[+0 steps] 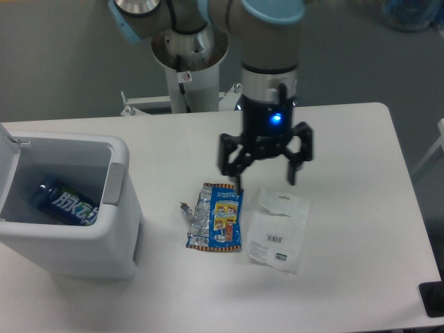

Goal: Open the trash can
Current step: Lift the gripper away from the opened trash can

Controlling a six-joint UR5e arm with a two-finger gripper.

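The trash can (111, 239) is a large boxy white bin at the table's left, standing open with its lid swung up at the far left edge of the view. Its grey push tab (116, 186) shows on the right rim. A blue can (66, 203) lies inside. My gripper (264, 177) hangs open and empty over the middle of the table, well right of the bin, above the gap between two packets.
A blue snack packet (216, 216) and a clear plastic bag (279, 228) lie on the white table (347, 139) below the gripper. The robot's base column (187, 62) rises behind the table. A dark object (433, 300) sits at the lower right corner.
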